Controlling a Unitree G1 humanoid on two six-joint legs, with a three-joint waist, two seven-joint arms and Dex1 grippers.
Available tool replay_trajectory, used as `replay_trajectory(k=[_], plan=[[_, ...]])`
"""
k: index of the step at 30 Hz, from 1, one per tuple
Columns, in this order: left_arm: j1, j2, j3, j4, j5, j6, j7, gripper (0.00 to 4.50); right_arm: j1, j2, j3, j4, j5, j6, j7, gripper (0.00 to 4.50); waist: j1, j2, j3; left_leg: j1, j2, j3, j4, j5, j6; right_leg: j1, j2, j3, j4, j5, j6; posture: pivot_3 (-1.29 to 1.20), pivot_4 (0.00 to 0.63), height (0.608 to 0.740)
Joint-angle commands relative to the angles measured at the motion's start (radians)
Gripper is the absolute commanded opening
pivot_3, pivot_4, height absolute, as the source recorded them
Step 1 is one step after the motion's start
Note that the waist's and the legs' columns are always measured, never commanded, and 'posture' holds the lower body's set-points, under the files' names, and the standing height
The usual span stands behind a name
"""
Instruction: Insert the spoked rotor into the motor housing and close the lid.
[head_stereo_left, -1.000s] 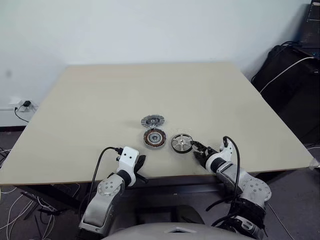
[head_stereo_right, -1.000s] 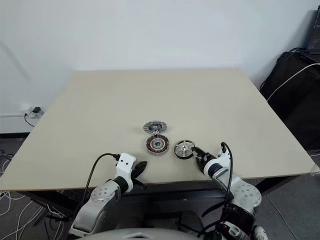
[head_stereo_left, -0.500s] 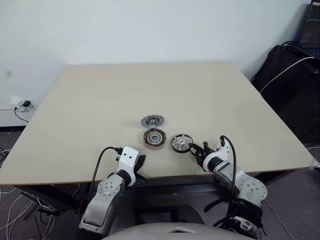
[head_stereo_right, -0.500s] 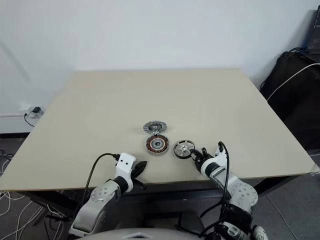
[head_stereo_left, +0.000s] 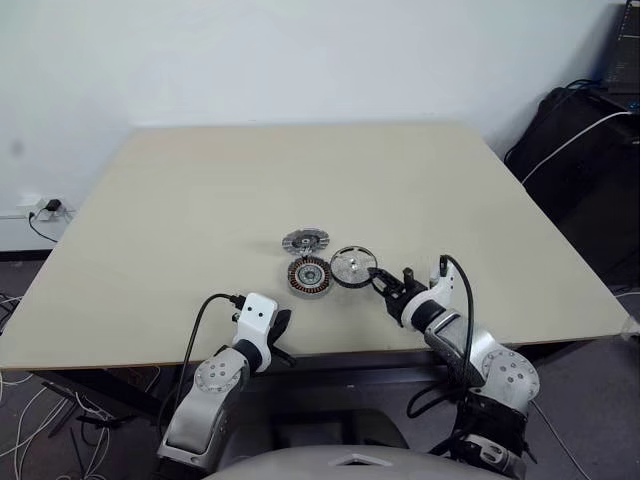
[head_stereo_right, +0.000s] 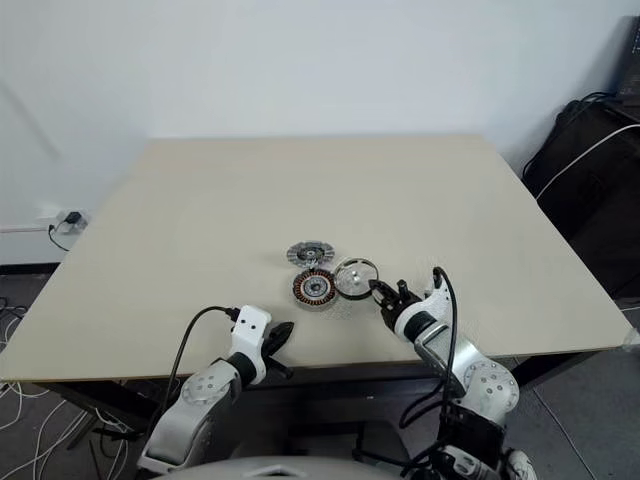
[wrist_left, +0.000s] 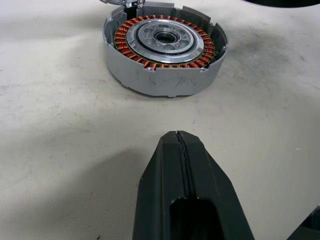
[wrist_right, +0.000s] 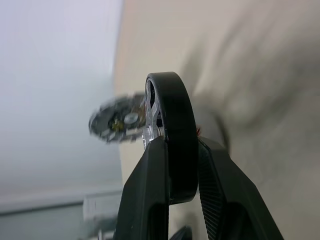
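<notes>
Lower centre of the head view: the right gripper (head_stereo_left: 381, 288) pinches the spoked rotor (head_stereo_left: 351, 267) by its dark rim, tilted off the table (head_stereo_left: 200, 190), presumably to carry it over the motor housing (head_stereo_left: 309, 275) just left; the lid (head_stereo_left: 305, 241) lies behind. The left gripper (wrist_left: 177, 142) rests pressed together, empty

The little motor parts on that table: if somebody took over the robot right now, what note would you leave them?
Right hand: shut on the dark-rimmed spoked rotor, held off the beige table, tilted, beside the housing.
Left hand: shut, holding nothing, near the table's front edge, pointing at the housing.
Round copper-wound motor housing: on the table, open, no rotor inside.
Silver-grey ribbed lid: lying just behind the housing.
Done: rotor picked up.
Left: seat the rotor in the housing, then put on the lid.
</notes>
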Motion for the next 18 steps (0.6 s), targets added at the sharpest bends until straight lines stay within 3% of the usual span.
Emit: replay_trajectory(k=[1, 18], plan=[[0.002, 0.001, 0.007, -0.027, -0.009, -0.021, -0.002, 0.00, -0.003, 0.056, 0.076, -0.011, 0.048, -0.011, -0.005, 0.49, 0.000, 0.000, 0.000, 0.000, 0.000, 0.000, 0.000, 0.000, 0.000, 0.000, 0.000, 0.000, 0.000, 0.000, 0.000, 0.00, 0.000, 0.740], [0.036, 0.007, 0.019, -0.056, -0.002, -0.019, 0.013, 0.00, -0.079, 0.053, 0.239, 0.139, 0.006, -0.125, 0.064, 0.49, 0.000, 0.000, 0.000, 0.000, 0.000, 0.000, 0.000, 0.000, 0.000, 0.000, 0.000, 0.000, 0.000, 0.000, 0.000, 0.00, 0.000, 0.740]])
